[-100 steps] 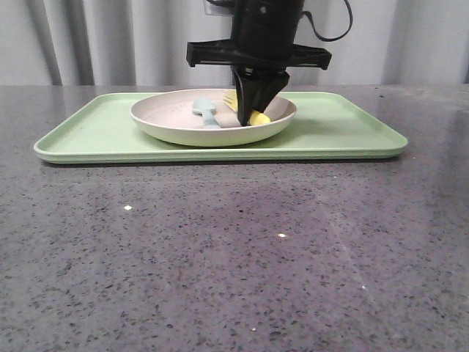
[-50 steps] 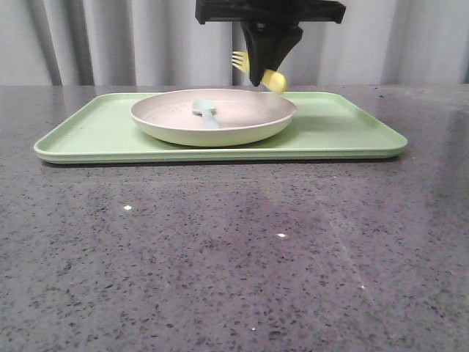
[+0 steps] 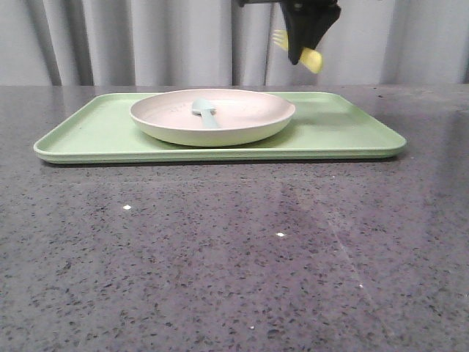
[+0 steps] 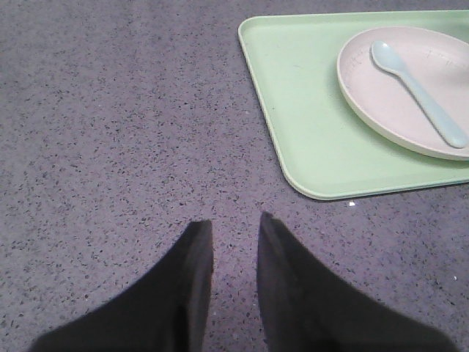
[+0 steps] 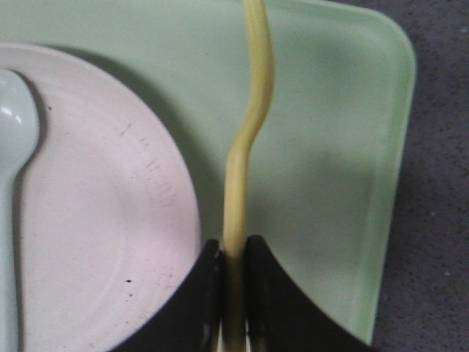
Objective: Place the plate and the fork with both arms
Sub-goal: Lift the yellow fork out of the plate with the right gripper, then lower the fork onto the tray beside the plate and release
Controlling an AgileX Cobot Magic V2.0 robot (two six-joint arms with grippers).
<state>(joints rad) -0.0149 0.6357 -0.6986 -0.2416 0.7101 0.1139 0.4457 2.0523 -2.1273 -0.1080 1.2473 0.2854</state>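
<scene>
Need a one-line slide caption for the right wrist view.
Right gripper holds the yellow fork above the green tray, beside the plate.

The tray (image 3: 344,136) lies on the bench (image 3: 234,257), toward the back. The plate (image 3: 242,128) sits on the tray, a bit left of the tray's middle. A spoon (image 3: 204,111) lies in the plate. The right end effector (image 3: 304,51) hangs in the air above the right part of the tray, past the plate's right edge, with the fork (image 3: 311,59) pinched in it. The left end effector (image 4: 233,242) is over the bare bench, off the tray's left end.
</scene>
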